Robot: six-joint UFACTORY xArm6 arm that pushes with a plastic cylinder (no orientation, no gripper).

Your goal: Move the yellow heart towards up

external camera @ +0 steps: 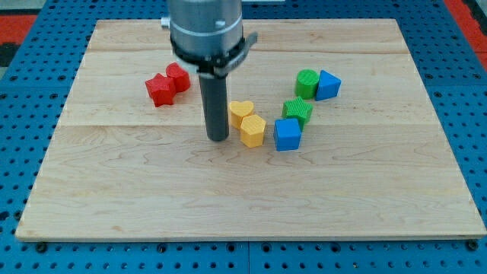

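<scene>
The blue cube [287,135] lies nearest the view's bottom, touching the green block [298,111] above it. Left of the cube, the yellow hexagon [253,130] touches the yellow heart [240,112], a small ridged block with two rounded lobes, lying near the middle of the wooden board [152,198]. My tip [218,138] rests on the board just left of the hexagon and below-left of the heart; whether it touches either cannot be told. The arm carries no claw, only a dark rod under a grey housing [205,27]. At the view's upper left, two red blocks [167,84] sit touching each other. At the upper right, a green cylinder [307,82] touches a blue block [328,84].
</scene>
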